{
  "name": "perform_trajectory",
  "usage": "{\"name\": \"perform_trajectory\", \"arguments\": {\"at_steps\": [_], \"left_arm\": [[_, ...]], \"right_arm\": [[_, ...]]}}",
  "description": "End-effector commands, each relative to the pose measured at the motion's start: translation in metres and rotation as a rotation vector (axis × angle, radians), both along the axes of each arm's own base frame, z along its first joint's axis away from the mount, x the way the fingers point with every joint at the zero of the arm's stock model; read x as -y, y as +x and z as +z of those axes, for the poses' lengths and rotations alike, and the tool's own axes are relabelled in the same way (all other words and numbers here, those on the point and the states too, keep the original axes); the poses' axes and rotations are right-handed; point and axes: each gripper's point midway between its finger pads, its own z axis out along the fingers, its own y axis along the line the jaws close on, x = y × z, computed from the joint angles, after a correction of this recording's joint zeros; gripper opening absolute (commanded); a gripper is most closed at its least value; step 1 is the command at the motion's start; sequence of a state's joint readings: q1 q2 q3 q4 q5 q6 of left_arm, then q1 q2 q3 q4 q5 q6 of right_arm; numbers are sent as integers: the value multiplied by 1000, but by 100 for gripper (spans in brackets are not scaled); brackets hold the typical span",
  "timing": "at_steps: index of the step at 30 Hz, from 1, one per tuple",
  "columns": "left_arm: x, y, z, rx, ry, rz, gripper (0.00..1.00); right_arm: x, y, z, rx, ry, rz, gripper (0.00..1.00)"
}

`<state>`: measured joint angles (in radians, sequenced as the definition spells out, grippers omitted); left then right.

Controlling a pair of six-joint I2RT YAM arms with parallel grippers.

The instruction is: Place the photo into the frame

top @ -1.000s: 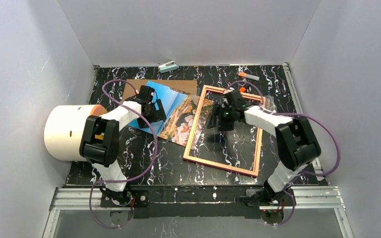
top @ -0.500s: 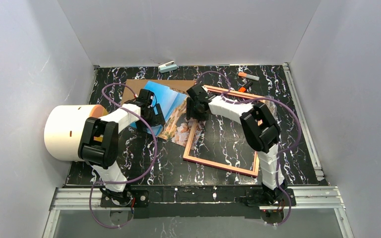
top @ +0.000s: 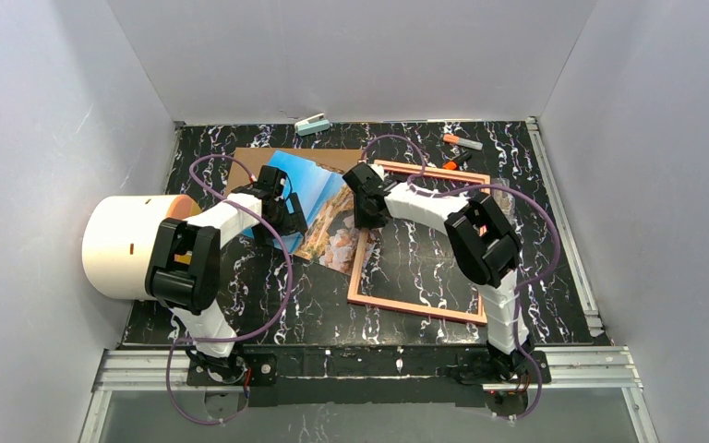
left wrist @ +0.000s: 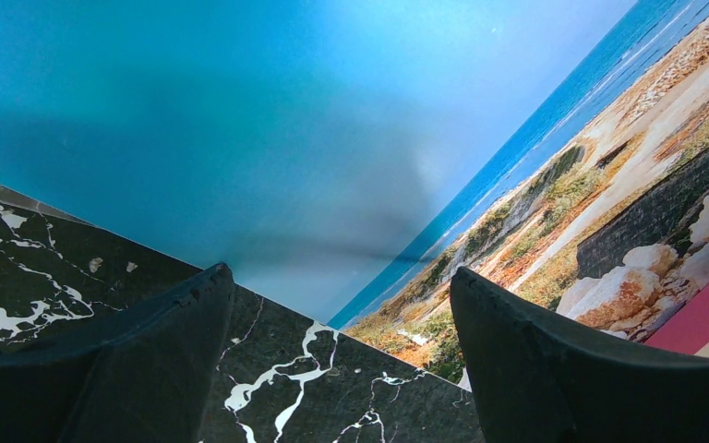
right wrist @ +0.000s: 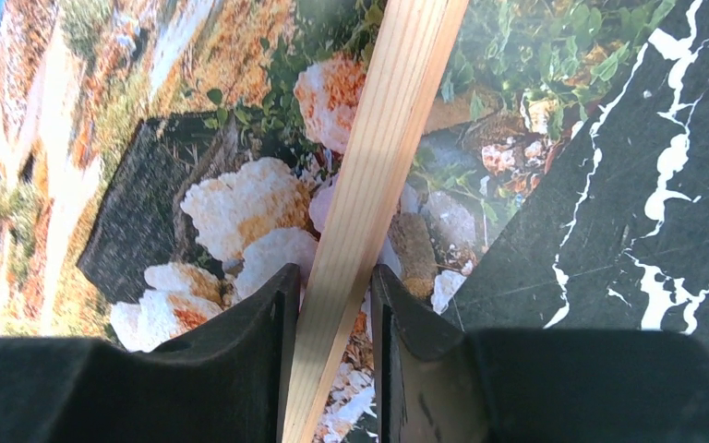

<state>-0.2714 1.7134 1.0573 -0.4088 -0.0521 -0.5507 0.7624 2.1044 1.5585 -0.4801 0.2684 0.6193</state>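
Observation:
The photo (top: pixel 318 205), blue sky and rocky shore face up, lies left of centre, its right corner under the frame's left rail. The frame (top: pixel 425 309) lies to the right, pale wood side up in the right wrist view (right wrist: pixel 397 120). My right gripper (top: pixel 366 208) is shut on that left rail (right wrist: pixel 332 277), over the photo's rocks (right wrist: pixel 222 194). My left gripper (top: pixel 284 209) is open (left wrist: pixel 342 277), fingers spread at the photo's near edge (left wrist: pixel 268 138), not holding it. A pink bit of the frame (left wrist: pixel 702 316) shows at the far right of the left wrist view.
A brown cardboard board (top: pixel 245 166) lies under the photo's far side. A big white roll (top: pixel 129 245) stands at the left edge. A pale blue small tool (top: pixel 313 124) and orange markers (top: pixel 462 142) lie at the back. White walls enclose the black marbled table (top: pixel 554 240).
My right arm swung from the frame's middle to its left rail and closed on it. The frame has turned a little. The left arm barely moved.

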Motion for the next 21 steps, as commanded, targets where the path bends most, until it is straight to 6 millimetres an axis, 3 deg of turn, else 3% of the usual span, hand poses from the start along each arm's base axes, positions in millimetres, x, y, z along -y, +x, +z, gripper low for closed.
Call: {"name": "perform_trajectory", "arguments": {"at_steps": [1,6,13,21], "left_arm": [[-5,-2,10,18,15,9,84],[-5,-1,10,22,15,13,84],[-5,-1,10,24,14,17,84],[-6,0,15,34,17,16,84]], "right_arm": [[6,-12,9,8,-30,100,26],[8,-19,9,14,-26,153,23],[31,-27,6,37,-80,147,23],[42,-30,14,66,-65,167,28]]}}
